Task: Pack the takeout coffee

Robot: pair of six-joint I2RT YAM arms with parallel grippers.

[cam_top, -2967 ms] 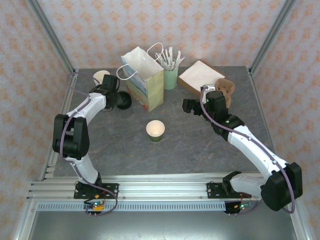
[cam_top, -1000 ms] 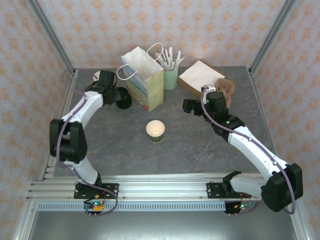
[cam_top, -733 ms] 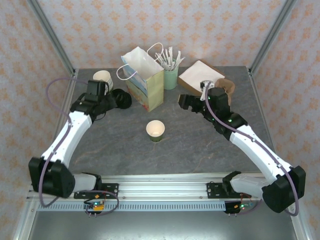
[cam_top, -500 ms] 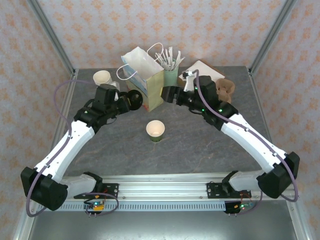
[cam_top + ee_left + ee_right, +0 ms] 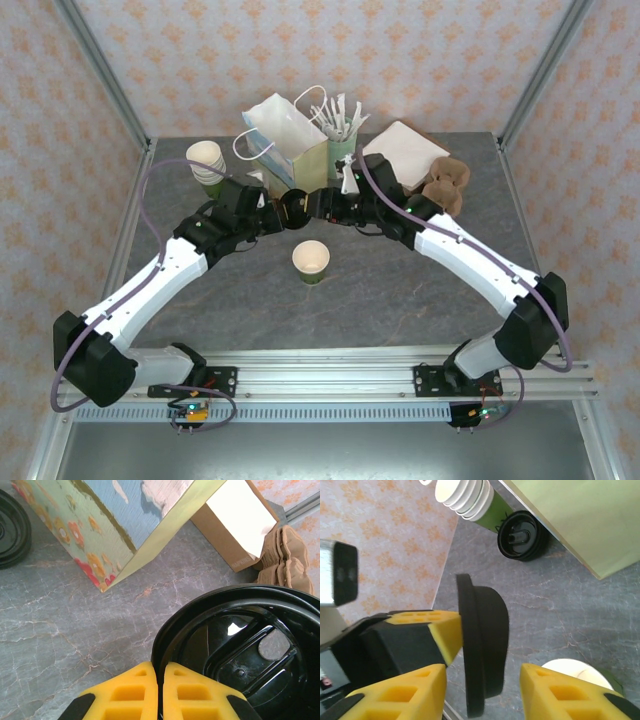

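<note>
Both arms stretch from their near bases toward the middle of the desk [image 5: 400,290]. Each elbow is set out wide and low and each forearm angles inward and far, so the two wrists meet nose to nose just in front of the bag [image 5: 290,150]. The left tool [image 5: 275,212] is clenched on the rim of the black lid [image 5: 295,208]. In the left wrist view its yellow fingers [image 5: 132,690] are pressed together with only the rim between them. The lid [image 5: 240,645] stands out past them, hollow side toward the camera. The right tool [image 5: 322,205] faces it from the right with its jaws parted. In the right wrist view the lid [image 5: 482,630] shows edge-on between the two yellow fingers [image 5: 410,690], with a gap on each side, so that tool grasps nothing. The cup [image 5: 311,262] stands upright and uncovered on the desk, just nearer than the meeting tools and touched by neither. Its cream rim [image 5: 575,672] shows at the lower right of the right wrist view. A loose lid [image 5: 522,534] lies flat by the bag's left side, and the stack [image 5: 205,160] of cups stands far left.
</note>
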